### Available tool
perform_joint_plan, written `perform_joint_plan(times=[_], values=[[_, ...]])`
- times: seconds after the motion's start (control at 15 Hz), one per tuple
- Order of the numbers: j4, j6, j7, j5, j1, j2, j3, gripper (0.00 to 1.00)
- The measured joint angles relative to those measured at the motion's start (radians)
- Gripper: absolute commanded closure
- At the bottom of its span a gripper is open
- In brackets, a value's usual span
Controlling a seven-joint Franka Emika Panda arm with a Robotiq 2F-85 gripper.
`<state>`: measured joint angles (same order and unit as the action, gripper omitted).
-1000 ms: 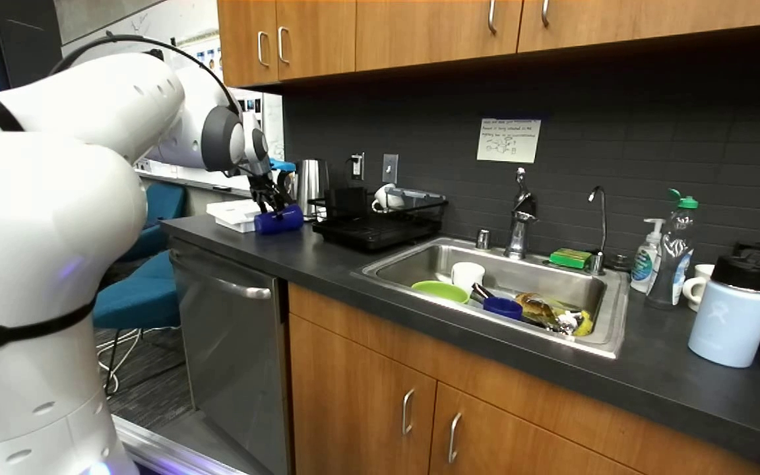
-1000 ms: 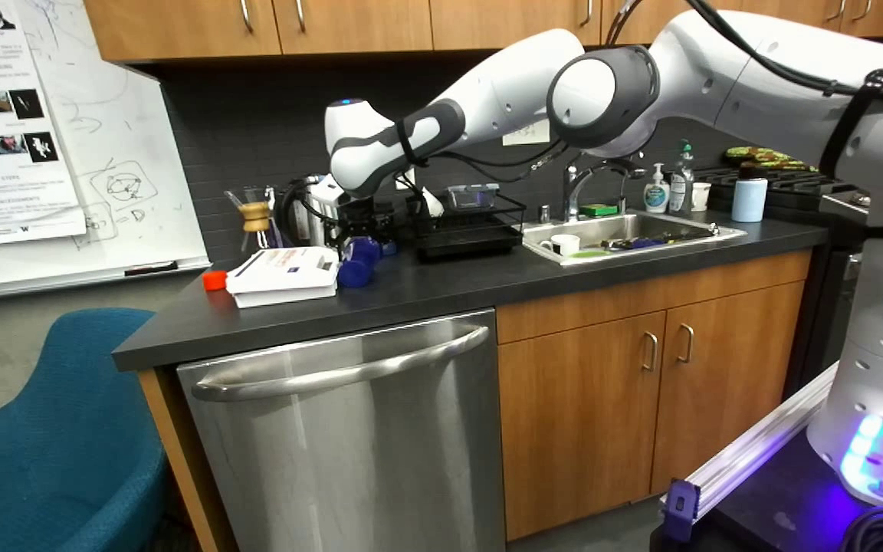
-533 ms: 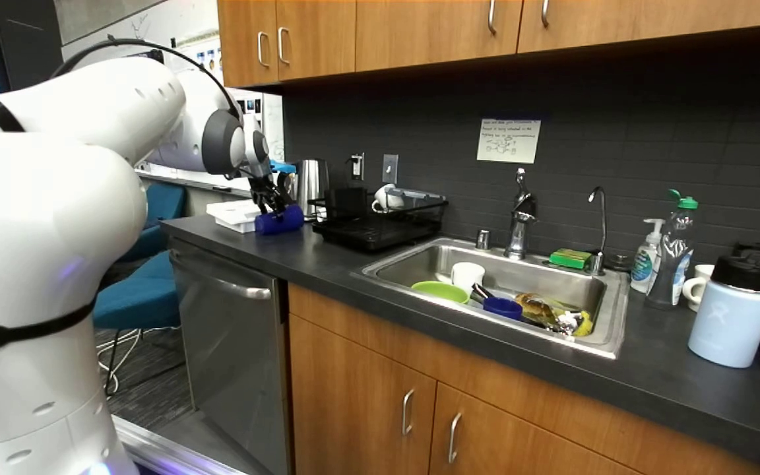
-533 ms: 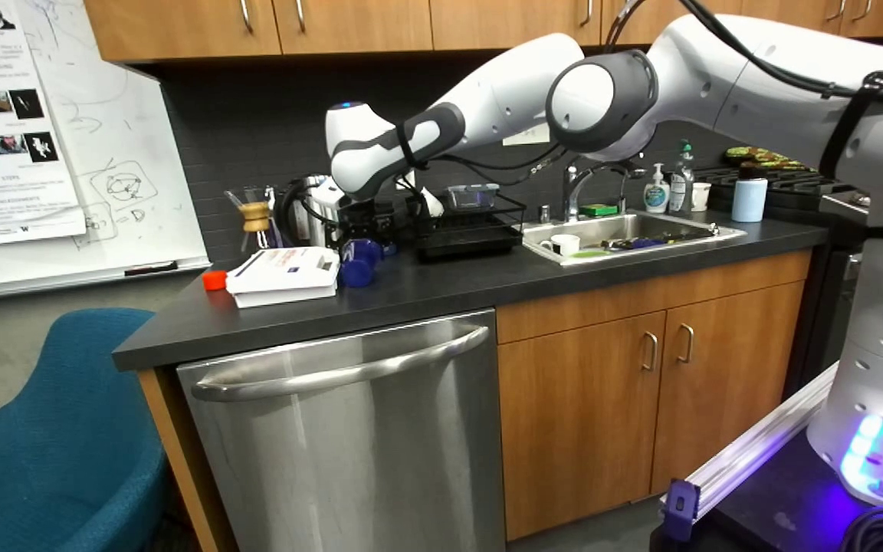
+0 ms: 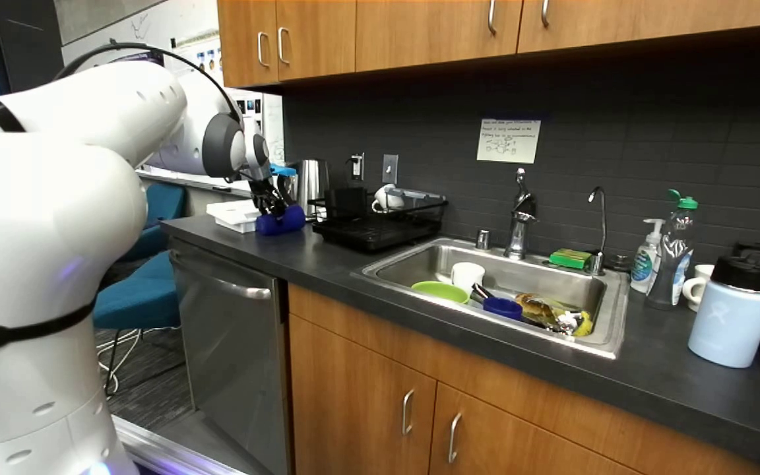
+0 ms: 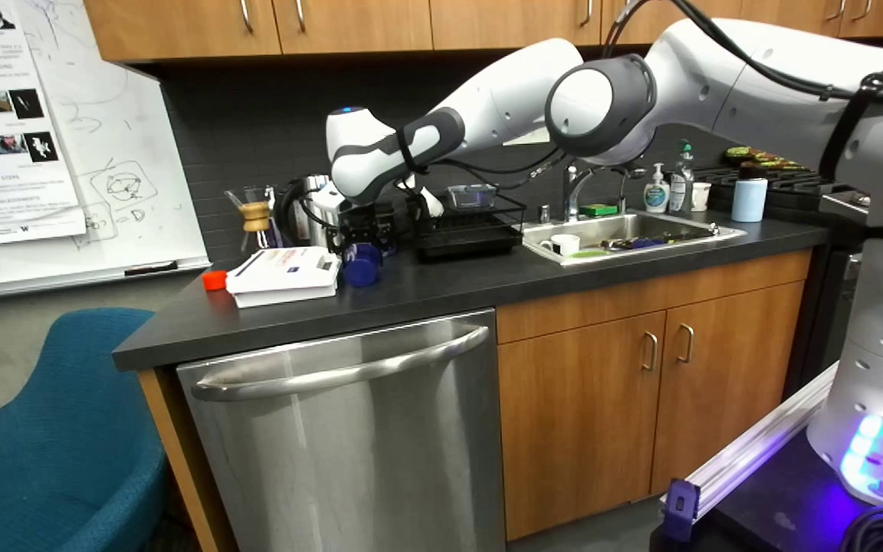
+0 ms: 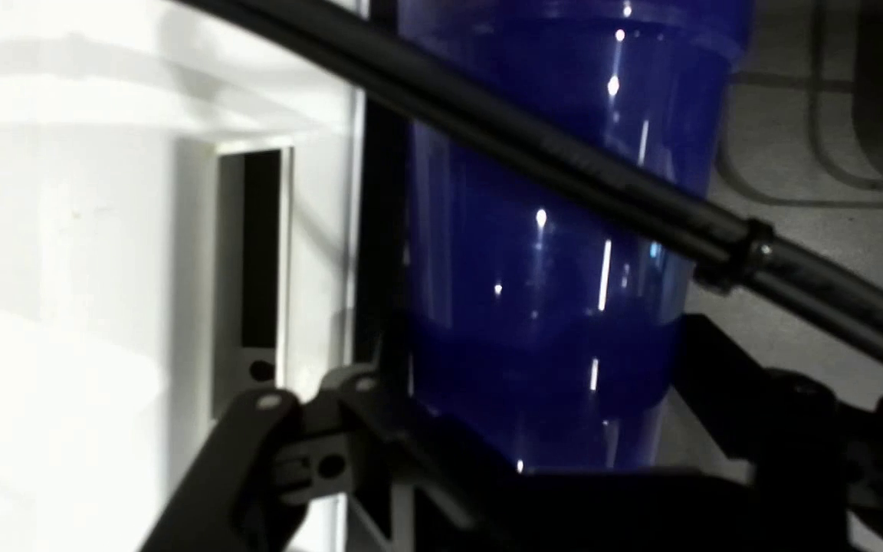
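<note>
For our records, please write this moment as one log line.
gripper: around blue tumbler, grip unclear | tumbler: on its side on counter | beside it: white first-aid box

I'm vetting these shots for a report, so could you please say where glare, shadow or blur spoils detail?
Wrist view: the white box is nearly washed out at lower left, hard glints streak the blue cup, and the fingers look soft, partly lost in near-black; in an exterior view, blue-violet light glares on the robot's base.
</note>
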<state>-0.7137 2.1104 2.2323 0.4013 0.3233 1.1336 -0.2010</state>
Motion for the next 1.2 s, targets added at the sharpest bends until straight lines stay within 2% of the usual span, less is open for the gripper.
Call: perform_joint_plan(times=[0.4,0.6,0.93,1.2], values=[[0.009,0.003,-0.004,0.001,0.001,0.004,0.001,0.46],[0.012,0.055,-0.03,0.037,0.017,0.004,0.023,0.46],[0.012,0.188,-0.157,0.127,0.064,-0.001,0.072,0.46],[0.004,0.249,-0.267,0.192,0.094,-0.016,0.118,0.46]])
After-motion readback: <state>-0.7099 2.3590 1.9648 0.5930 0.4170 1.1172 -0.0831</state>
